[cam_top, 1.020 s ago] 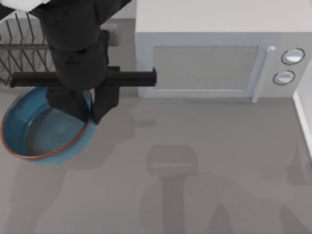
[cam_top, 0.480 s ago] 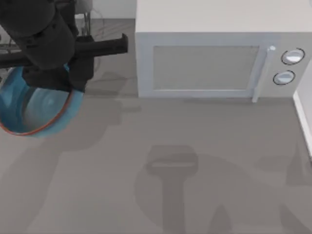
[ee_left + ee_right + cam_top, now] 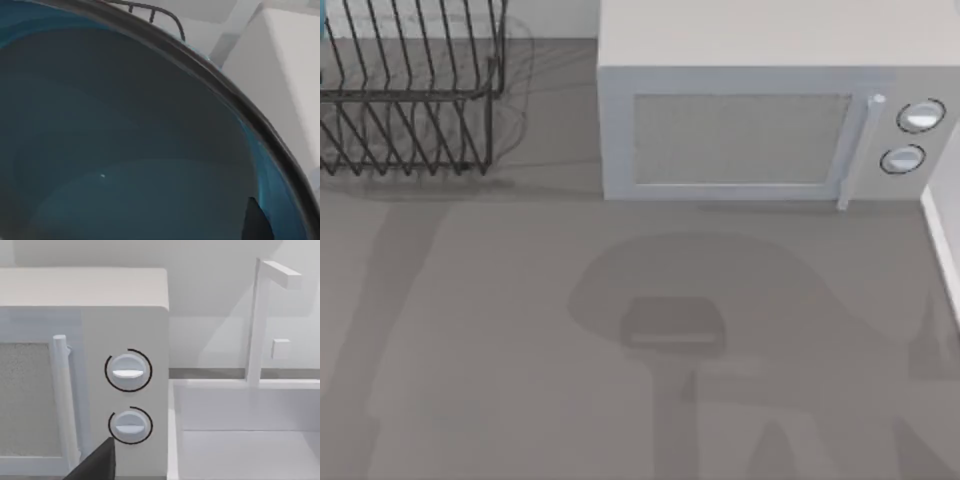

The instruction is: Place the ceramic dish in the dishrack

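- Evidently the ceramic dish is off the table and close against the left arm's wrist camera, its blue inner wall and dark rim sweeping across that view; I judge it is carried by the left gripper, though whether the fingers are clamped on it I cannot tell.
- From above, the dishrack stands at the table's far left corner beside the microwave, its visible prongs holding nothing.
- A black wire loop of the rack peeks past the dish's rim, so the dish seems near the rack.
- Lifting looks done; what is left is slotting the dish between the prongs and letting go.
- Facing the microwave's knobs, the right arm looks parked; its fingers' state I cannot tell.
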